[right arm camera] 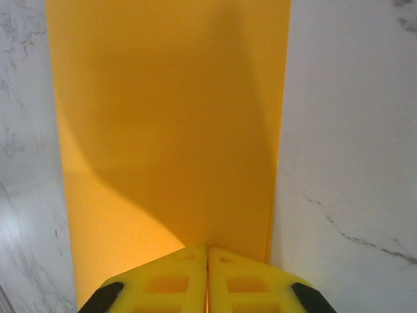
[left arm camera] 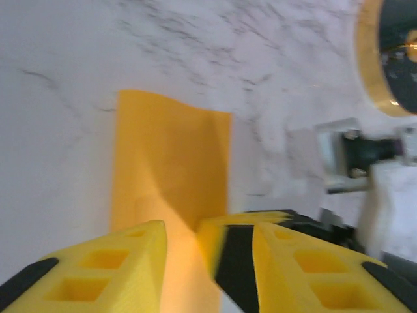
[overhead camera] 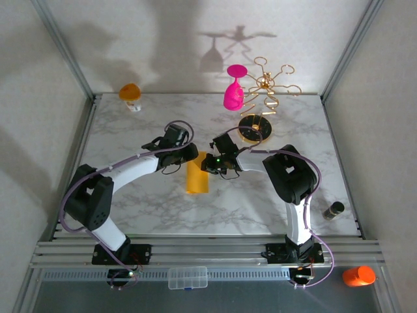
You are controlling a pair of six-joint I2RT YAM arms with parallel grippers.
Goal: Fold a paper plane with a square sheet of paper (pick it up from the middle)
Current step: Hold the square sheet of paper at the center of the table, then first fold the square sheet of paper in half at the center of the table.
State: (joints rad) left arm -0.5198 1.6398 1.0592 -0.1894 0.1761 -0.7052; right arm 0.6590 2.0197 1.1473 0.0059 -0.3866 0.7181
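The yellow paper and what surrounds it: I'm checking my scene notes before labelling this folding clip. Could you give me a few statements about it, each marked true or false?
1. The yellow paper lies on the table as a narrow rectangle rather than a full square. True.
2. The pink goblet stands upright on the table. False: it hangs upside down from the gold rack.
3. The right gripper has its fingers closed together at the paper's edge. True.
4. The orange-topped white cup sits at the near right corner. False: it is at the far left corner.
5. The left gripper has its fingers pressed tight together. False: a gap shows between them, over the paper.
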